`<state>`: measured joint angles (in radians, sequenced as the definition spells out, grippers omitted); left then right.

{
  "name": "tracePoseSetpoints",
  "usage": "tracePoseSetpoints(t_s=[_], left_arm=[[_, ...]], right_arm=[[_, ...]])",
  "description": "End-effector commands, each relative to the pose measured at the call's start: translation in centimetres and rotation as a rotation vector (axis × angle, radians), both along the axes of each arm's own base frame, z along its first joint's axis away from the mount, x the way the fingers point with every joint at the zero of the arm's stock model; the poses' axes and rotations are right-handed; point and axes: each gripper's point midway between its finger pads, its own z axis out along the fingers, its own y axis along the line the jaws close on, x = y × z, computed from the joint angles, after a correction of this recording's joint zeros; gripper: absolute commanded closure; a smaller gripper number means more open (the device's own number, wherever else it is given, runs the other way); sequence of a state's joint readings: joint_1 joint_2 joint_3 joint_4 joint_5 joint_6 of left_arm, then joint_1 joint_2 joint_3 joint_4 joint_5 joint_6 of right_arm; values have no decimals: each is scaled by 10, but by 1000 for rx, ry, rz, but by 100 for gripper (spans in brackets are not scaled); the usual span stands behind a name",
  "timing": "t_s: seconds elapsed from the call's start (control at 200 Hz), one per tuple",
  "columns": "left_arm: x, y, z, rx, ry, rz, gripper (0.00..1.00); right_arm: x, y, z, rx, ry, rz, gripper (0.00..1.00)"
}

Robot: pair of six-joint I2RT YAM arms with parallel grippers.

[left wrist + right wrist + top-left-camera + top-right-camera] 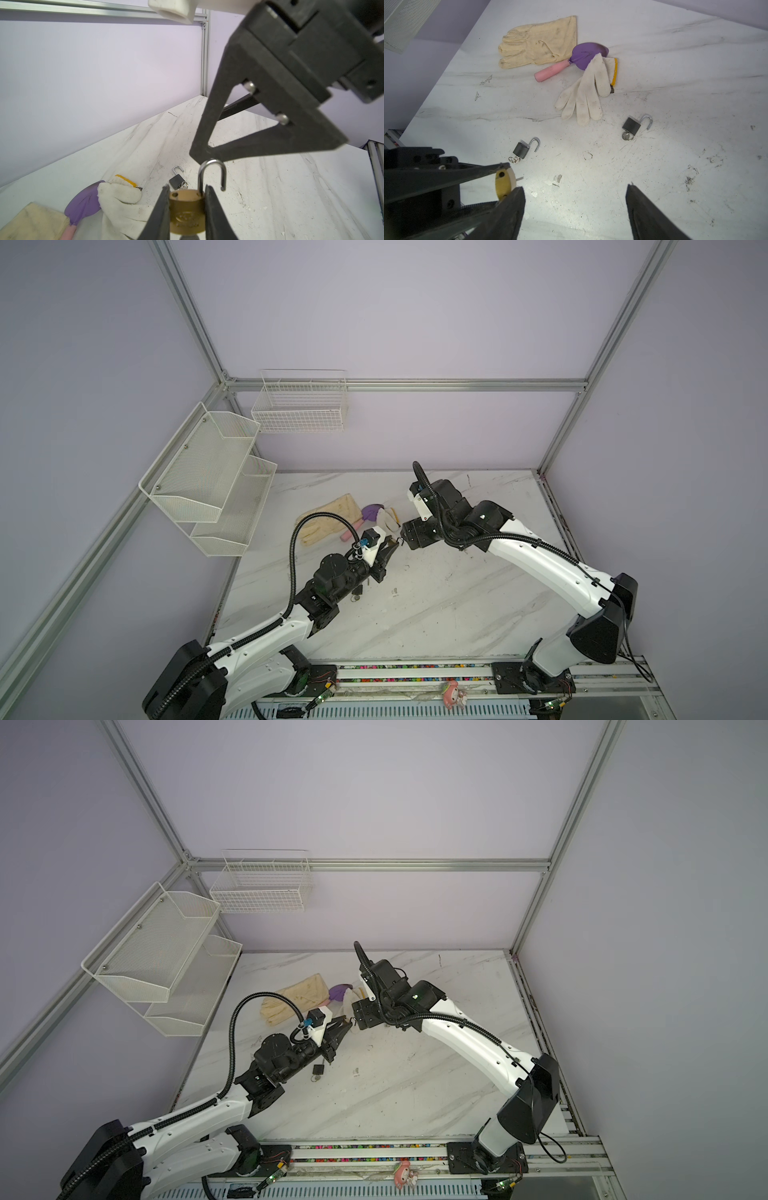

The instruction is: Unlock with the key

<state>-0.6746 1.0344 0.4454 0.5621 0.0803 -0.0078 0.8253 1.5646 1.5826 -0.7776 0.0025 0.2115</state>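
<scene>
Your brass lock looks open already; what's left is putting it down.
Your left claw grips the brass lock by its body, held in the air just on the robot's side of the white glove, with the shackle swung free. Your right claw stands wide and empty, one tip just beside the shackle. I can't see the key. I'd judge the turning done, so next set the lock down gently. A dark lock and a second dark lock lie open near the glove's fingers. The wire basket and mesh shelf, on the walls well apart from the glove, show nothing inside.
</scene>
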Motion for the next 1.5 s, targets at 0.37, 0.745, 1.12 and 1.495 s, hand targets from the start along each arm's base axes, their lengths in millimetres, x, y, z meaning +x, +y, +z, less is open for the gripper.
tracePoseSetpoints(t_s=[0.37,0.745,1.12,1.495], left_arm=[[34,-16,15,-161,276,142,100],[35,-71,-70,-49,774,407,100],[33,-45,-160,173,880,625,100],[39,-39,-188,251,939,743,100]], right_arm=[[41,-78,33,126,-112,-287,7],[62,-140,20,282,-135,-498,3],[59,-148,-19,317,-69,-504,3],[62,-149,-30,310,-57,-501,3]])
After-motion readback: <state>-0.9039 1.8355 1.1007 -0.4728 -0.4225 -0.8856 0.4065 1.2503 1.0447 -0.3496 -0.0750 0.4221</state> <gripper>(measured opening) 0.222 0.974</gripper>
